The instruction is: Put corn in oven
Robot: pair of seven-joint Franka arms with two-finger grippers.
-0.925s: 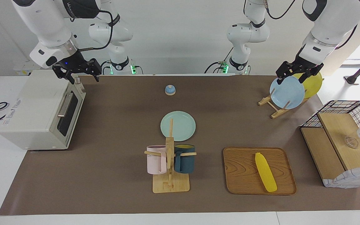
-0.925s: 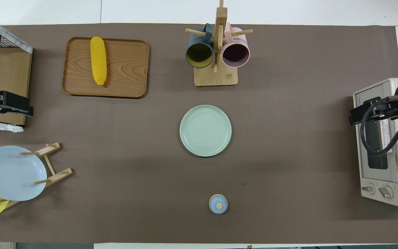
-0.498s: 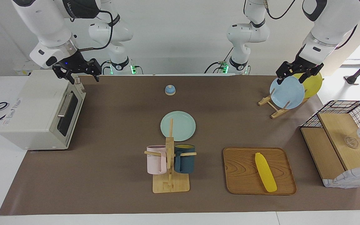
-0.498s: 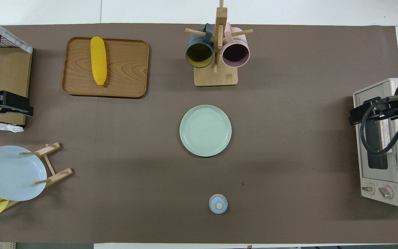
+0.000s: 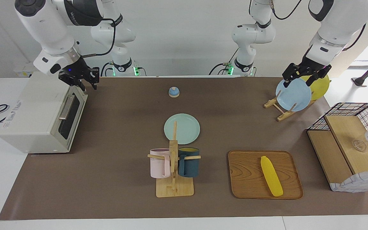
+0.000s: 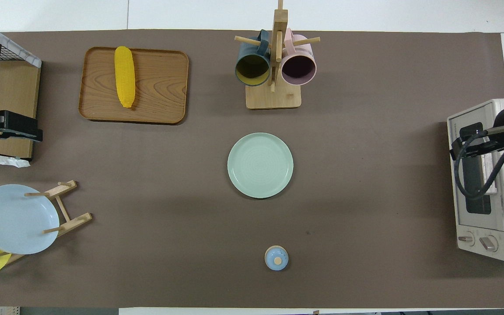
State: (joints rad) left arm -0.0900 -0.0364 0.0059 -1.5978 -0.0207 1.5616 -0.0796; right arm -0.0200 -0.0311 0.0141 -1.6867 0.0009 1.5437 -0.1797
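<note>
Right hand (image 5: 88, 83) has shifted since the earlier frame. It has come down a little over the top front corner of the oven (image 5: 37, 111). Whether this hand is spread or pressed together cannot be told. It does not look to be on the bar handle (image 5: 65, 107), which sits lower on the door.

Facing view, read across from nine o'clock to three o'clock. The off-white oven sits at nine o'clock on the brown worktop (image 5: 123, 121), with its dark glass door (image 5: 70, 115) shut. The right hand is above it at ten o'clock. This looks like the opening step: lining up on the door so that it can be pulled down. The oven must be open before anything can go inside, so the task is barely begun.

A wooden mug stand (image 5: 173, 172) holding two mugs stands at six o'clock, and plays no part.

The corn (image 5: 271, 175), a smooth yellow cob, lies untouched at five o'clock on a wooden tray (image 5: 244, 172). It is well apart from the oven and from both hands.

The left hand (image 5: 305, 76) is in the air at two o'clock, over the rim of a blue plate (image 5: 294, 95) standing in a rack. Its fingers are spread wide and hold nothing. This arm waits.
</note>
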